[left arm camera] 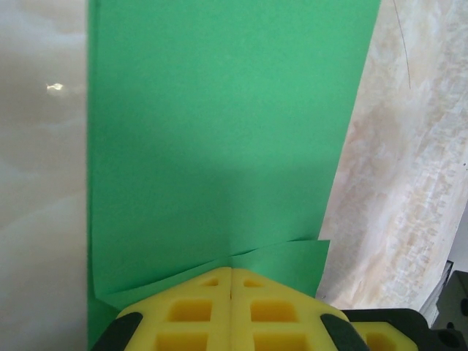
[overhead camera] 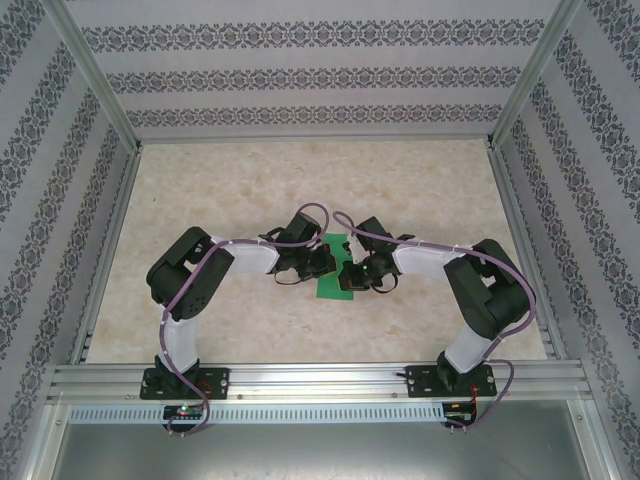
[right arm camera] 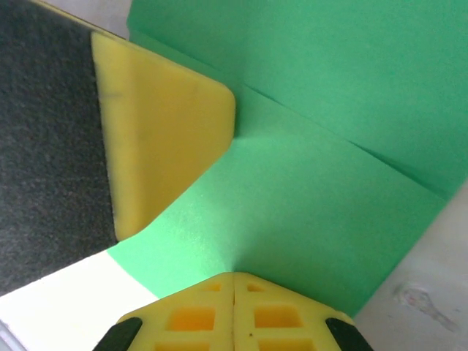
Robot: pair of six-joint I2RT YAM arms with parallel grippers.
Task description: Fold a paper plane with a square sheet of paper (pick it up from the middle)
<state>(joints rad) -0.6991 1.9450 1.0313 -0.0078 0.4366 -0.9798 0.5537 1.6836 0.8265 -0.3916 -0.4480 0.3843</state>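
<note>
Left gripper and right gripper, yellow jaws pressed together empty, are touching the creased matte green paper; marbled table is lying open toward twelve o'clock.

Paper on table, left gripper at its left, right gripper at its right

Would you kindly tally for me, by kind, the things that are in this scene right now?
green paper sheet: 1
robot arms: 2
Total: 3
</note>
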